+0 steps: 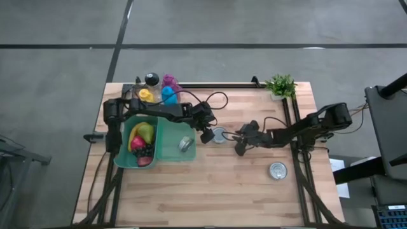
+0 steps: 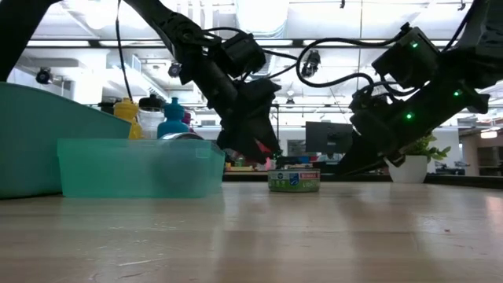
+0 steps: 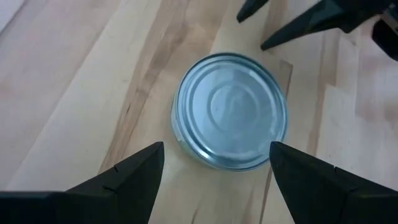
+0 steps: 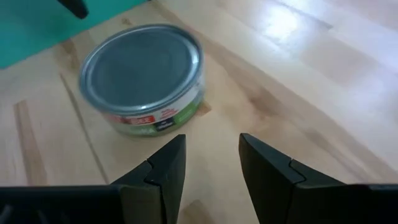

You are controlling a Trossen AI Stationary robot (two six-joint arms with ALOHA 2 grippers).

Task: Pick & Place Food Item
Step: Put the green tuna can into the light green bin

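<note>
**Mia:** When someone looks down from above, where is the little can?

**Ben:** The flat tin can (image 1: 219, 135) sits on the wooden table (image 1: 210, 191), just beside the green bin (image 1: 166, 147). The left gripper (image 1: 208, 134) is right by the can, on the bin side. The right gripper (image 1: 242, 141) is near the can on the other side.

**Mia:** What is in the bin?

**Ben:** Toy fruit (image 1: 142, 144) lies in one part and a silver can (image 1: 186, 144) in the other part. Bottles (image 1: 158, 90) stand behind the bin. A small plant (image 1: 280, 86) stands at the far corner, and one more can (image 1: 277, 170) sits alone nearer the front.

**Mia:** And from table height?

**Ben:** The can (image 2: 294, 179) stands upright on the table (image 2: 251, 236) and has a green label. The left gripper (image 2: 263, 149) hangs just over one side of it. The right arm (image 2: 409, 94) leans down on the other side. The bin (image 2: 140, 167) is off to the side.

**Mia:** What does the left wrist camera see?

**Ben:** It looks down on the round lid of the can (image 3: 230, 109). The left gripper (image 3: 214, 177) is spread wide, one finger on each side, and holds nothing. The tips of the right gripper (image 3: 273, 18) poke in beyond the can.

**Mia:** And the right wrist camera?

**Ben:** The can (image 4: 144, 78) sits a bit ahead of the right gripper (image 4: 212, 168). Its fingers (image 4: 165, 171) are pulled close together with a narrow gap, and nothing is between them. They do not touch the can.
</note>
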